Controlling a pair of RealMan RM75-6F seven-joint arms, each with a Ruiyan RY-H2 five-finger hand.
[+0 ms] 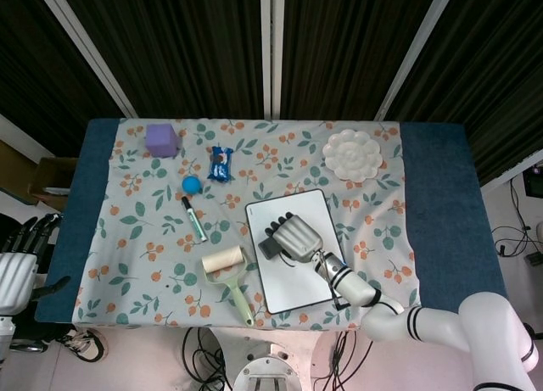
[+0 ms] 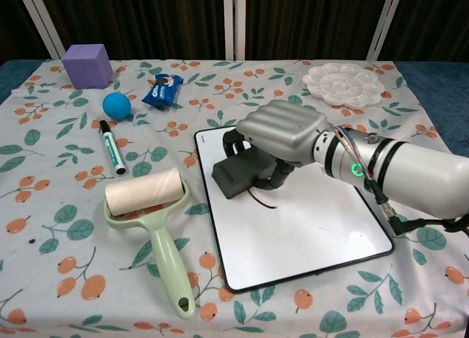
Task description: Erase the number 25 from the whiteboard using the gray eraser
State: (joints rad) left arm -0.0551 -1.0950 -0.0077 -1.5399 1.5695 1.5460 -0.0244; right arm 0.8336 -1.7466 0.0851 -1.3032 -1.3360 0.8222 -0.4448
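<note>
The whiteboard (image 2: 315,228) (image 1: 312,213) lies on the flowered cloth in front of me. My right hand (image 2: 287,129) (image 1: 295,235) grips the gray eraser (image 2: 236,177) (image 1: 270,248) and presses it on the board's left part. A short dark stroke (image 2: 265,203) shows just right of the eraser in the chest view; the rest of the writing is hidden under the eraser or gone. My left hand (image 1: 17,264) hangs off the table's left edge, fingers apart and holding nothing.
A green lint roller (image 2: 150,206) lies just left of the board. A black marker (image 2: 112,146), blue ball (image 2: 116,104), snack packet (image 2: 163,89) and purple cube (image 2: 87,64) sit at the back left. A white palette (image 2: 343,84) stands at the back right.
</note>
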